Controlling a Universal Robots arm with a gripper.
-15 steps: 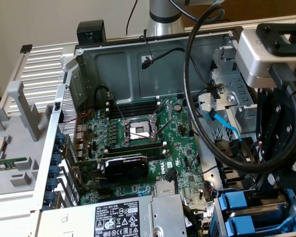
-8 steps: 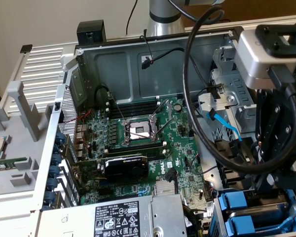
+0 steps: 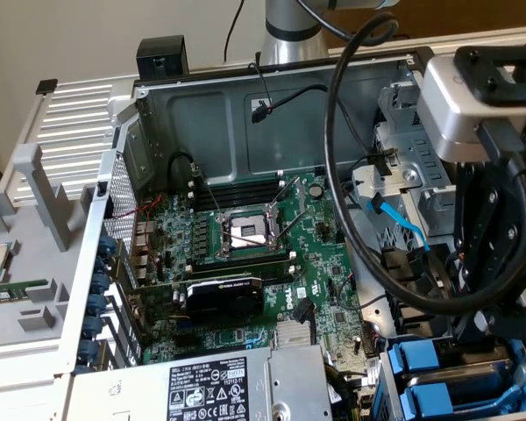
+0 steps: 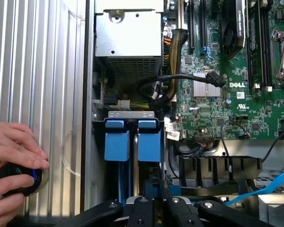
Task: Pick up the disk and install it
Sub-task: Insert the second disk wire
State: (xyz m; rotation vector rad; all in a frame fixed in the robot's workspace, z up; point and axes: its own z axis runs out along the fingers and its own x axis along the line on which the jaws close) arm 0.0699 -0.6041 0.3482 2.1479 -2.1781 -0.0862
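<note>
Open PC case [image 3: 245, 114]: motherboard [image 3: 263, 254], power supply [image 3: 202, 386], drive bay [image 3: 447, 377] with 2 blue trays [image 4: 117, 139].

Gripper [image 4: 154, 201]: low over the bay, jaws narrow, closed on a blue-framed part, judged the disk [image 4: 151, 187], partly hidden between the fingers [image 4: 141, 208].

Person's hand [image 4: 12, 156]: on a black knob [image 4: 14, 177], outside the case.

Risk: a tilted disk could jam on the bay rails; the black cable [image 4: 180, 80] nearby could snag.

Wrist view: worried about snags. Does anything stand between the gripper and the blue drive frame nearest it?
Nothing visible does. The gripper sits right at the end of the blue drive frame nearer the motherboard. The black cable loops beyond the bay, off that line; a person's hand rests outside the case.
</note>
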